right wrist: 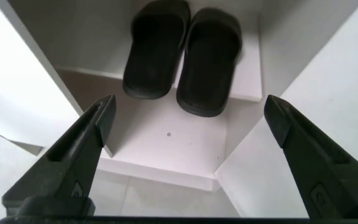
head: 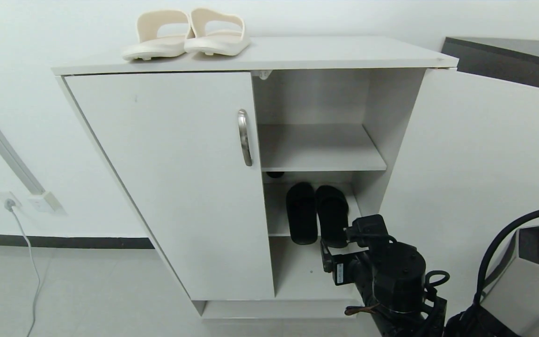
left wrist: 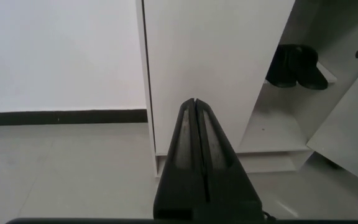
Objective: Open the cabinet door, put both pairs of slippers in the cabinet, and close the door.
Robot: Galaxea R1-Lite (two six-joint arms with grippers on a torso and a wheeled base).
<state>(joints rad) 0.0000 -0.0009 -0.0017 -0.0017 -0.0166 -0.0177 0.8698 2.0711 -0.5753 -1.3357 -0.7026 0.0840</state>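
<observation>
The white cabinet (head: 344, 54) stands against a white wall. Its right door (head: 475, 154) is swung wide open, and its left door (head: 171, 178) is closed. The open half shows a bare upper shelf (head: 321, 150), a lower shelf beneath it and the bottom compartment (head: 297, 271) below that. A dark grey piece of furniture (head: 508, 58) sits behind the open door, off to the right.

The cream pair of slippers (head: 187, 35) rests on the cabinet's top surface, toward its left end. The two lie side by side and touching, with their soles at the front edge. The black pair of slippers (head: 316, 213) lies inside the cabinet on the lower shelf, side by side. Their near ends hang over the shelf's front edge above the bottom compartment.

The right end effector (right wrist: 189, 106) hangs just in front of the open compartment, level with the black pair. Its fingers are spread wide apart and hold nothing, and the near ends of the slippers show between them in the right wrist view. The left end effector (left wrist: 194, 106) is low down, pointing at the lower part of the closed left door. Its fingers are pressed together on nothing.

A curved metal handle (head: 244, 137) stands upright on the inner edge of the closed door. A wall socket (head: 10, 202) with a plugged-in cable (head: 33, 262) is on the wall to the left of the cabinet, and the cable trails down to the floor.
</observation>
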